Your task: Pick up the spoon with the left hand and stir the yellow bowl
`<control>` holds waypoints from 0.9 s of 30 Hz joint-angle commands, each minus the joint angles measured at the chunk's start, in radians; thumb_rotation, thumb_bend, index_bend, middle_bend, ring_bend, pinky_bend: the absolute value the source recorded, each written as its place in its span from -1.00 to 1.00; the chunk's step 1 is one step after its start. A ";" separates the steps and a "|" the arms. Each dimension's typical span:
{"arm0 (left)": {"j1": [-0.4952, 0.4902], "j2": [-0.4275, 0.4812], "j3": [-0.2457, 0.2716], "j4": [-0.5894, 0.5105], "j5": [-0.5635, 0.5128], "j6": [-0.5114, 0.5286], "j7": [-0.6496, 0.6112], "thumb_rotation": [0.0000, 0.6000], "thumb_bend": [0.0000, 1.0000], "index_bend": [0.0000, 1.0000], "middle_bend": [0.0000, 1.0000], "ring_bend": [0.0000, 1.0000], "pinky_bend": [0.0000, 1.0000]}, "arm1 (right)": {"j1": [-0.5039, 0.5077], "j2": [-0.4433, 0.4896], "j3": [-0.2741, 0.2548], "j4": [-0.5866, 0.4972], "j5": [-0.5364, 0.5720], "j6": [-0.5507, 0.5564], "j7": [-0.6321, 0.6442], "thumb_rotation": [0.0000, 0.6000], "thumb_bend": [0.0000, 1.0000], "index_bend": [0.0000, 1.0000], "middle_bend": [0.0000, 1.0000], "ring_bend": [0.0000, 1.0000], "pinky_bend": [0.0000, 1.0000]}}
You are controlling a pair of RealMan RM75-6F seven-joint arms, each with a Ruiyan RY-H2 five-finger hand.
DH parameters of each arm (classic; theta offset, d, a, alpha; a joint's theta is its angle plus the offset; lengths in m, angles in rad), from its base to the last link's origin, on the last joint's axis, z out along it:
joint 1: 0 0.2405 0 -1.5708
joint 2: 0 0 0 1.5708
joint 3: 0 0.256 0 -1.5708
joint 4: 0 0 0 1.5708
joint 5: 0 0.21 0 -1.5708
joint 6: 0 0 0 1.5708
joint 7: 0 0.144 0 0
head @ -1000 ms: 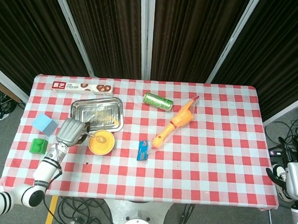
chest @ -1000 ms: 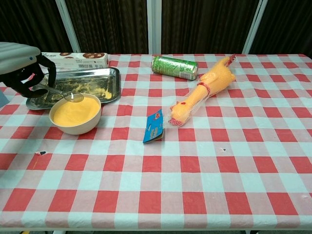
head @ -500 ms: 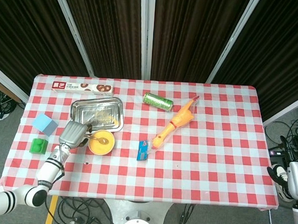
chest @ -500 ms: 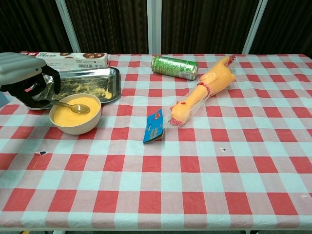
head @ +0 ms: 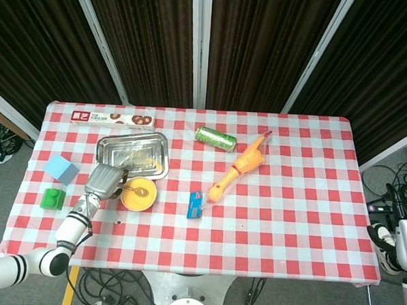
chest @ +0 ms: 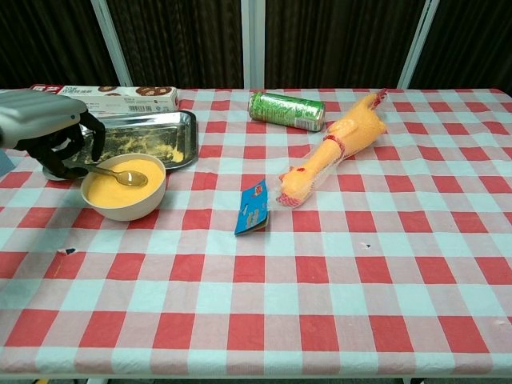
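The yellow bowl [chest: 124, 190] [head: 138, 193] sits near the table's left side, in front of the metal tray. A metal spoon [chest: 118, 174] [head: 135, 188] lies with its scoop in the bowl's yellow contents. My left hand [chest: 50, 136] [head: 104, 181] grips the spoon's handle just left of the bowl, fingers curled around it. My right hand [head: 402, 243] hangs off the table's right edge in the head view; its fingers are too small to read.
A metal tray [chest: 164, 136] with crumbs lies behind the bowl, with a biscuit box [chest: 120, 98] beyond it. A green can [chest: 286, 110], a rubber chicken [chest: 336, 148] and a small blue packet [chest: 253, 208] lie mid-table. Blue [head: 60, 168] and green [head: 52, 198] blocks sit far left.
The spoon's scoop has dropped from above the bowl's rim into the yellow contents. My left hand has moved down a little.
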 commanded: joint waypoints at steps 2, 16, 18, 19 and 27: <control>-0.015 -0.004 0.001 -0.002 -0.036 -0.009 0.023 1.00 -0.32 0.12 0.80 0.75 0.90 | -0.002 -0.002 -0.001 0.007 0.003 -0.001 0.007 1.00 -0.70 -0.86 -0.47 -0.92 -0.69; -0.050 0.000 0.019 -0.019 -0.095 -0.021 0.048 1.00 -0.30 0.13 0.80 0.75 0.90 | -0.004 -0.013 -0.001 0.036 0.011 -0.007 0.038 1.00 -0.71 -0.86 -0.47 -0.92 -0.69; -0.054 -0.001 0.021 -0.019 -0.098 -0.020 0.048 1.00 -0.30 0.13 0.80 0.75 0.90 | -0.004 -0.014 -0.001 0.040 0.012 -0.007 0.041 1.00 -0.70 -0.86 -0.47 -0.92 -0.69; -0.055 -0.003 0.022 -0.018 -0.099 -0.017 0.049 1.00 -0.30 0.13 0.80 0.75 0.90 | -0.004 -0.015 -0.001 0.041 0.013 -0.007 0.042 1.00 -0.70 -0.86 -0.47 -0.92 -0.69; -0.065 -0.010 0.031 -0.015 -0.112 -0.009 0.052 1.00 -0.30 0.13 0.81 0.75 0.90 | -0.004 -0.016 0.000 0.046 0.017 -0.011 0.048 1.00 -0.70 -0.86 -0.47 -0.92 -0.69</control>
